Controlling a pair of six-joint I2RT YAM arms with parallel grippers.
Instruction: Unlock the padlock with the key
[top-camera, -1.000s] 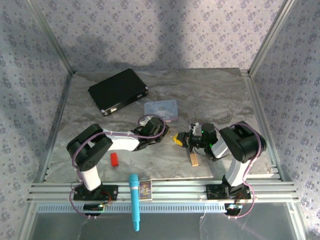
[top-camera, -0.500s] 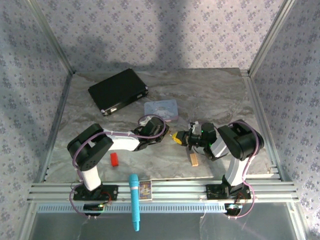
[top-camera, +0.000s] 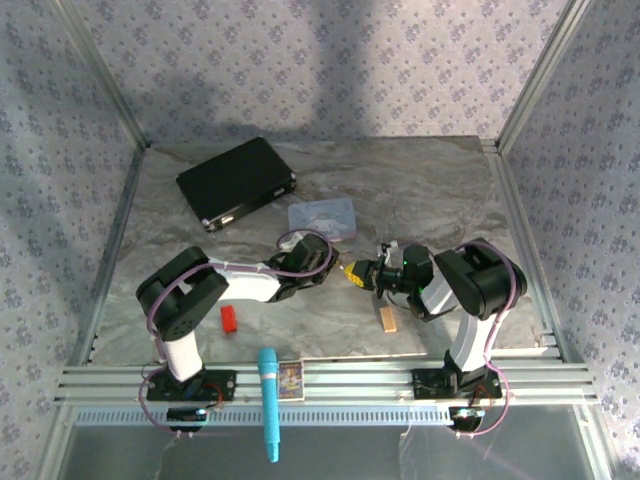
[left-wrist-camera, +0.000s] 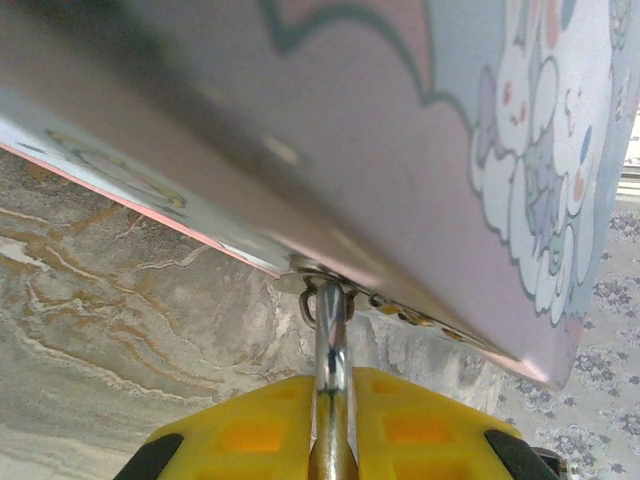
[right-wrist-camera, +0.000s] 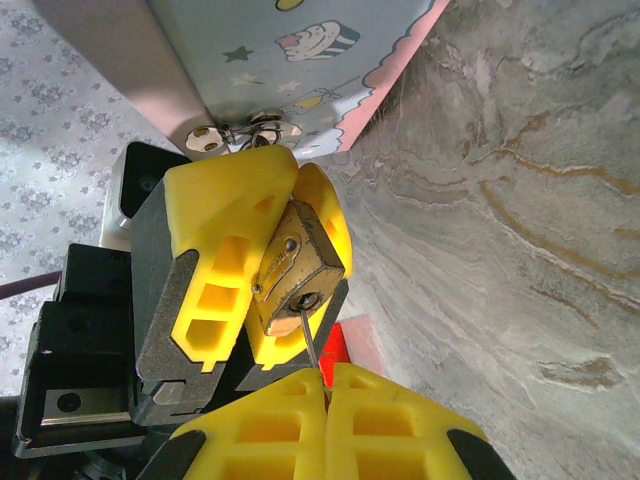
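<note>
Step in hand: key into lock, judged from the claws' positions.

- Padlock (right-wrist-camera: 293, 270): brass body just off the near edge of the tin box (right-wrist-camera: 290, 50), hanging from the hasp (right-wrist-camera: 262, 120) on that edge. In the left wrist view the shackle (left-wrist-camera: 330, 340) runs from the yellow pads up to the loop under the box.
- Left claw (left-wrist-camera: 332, 430): closed on the padlock body, keyhole face turned away from the box.
- Right claw (right-wrist-camera: 325, 420): pinched narrow on the key (right-wrist-camera: 311, 350). The thin blade points at the box and its tip is at the keyhole. Insertion depth cannot be read.

Risks (judgement):
- Blade is very thin. If its line is off the keyhole axis, a push would likely bend it or skate it across the brass face.
- Only a little of the key sits between the pads. Turning torque could spin it in the grip instead of turning the cylinder.
- The lock hangs on a loose hasp. A push toward the box could swing the lock or slide the box along the tabletop (right-wrist-camera: 520, 200) unless the left grip takes the load.
- The two sets of yellow pads are almost touching, so a wrist roll may knock them together.

Room:
- Bare marble to the right of the box.
- Tan block (top-camera: 388, 319) lies on the near side of the box, under the right arm.
- Red block (top-camera: 229, 318) is near-left, well apart.
- Black case (top-camera: 237, 182) is far-left, one corner close to the box.
- The box edge itself bounds any forward travel.
</note>
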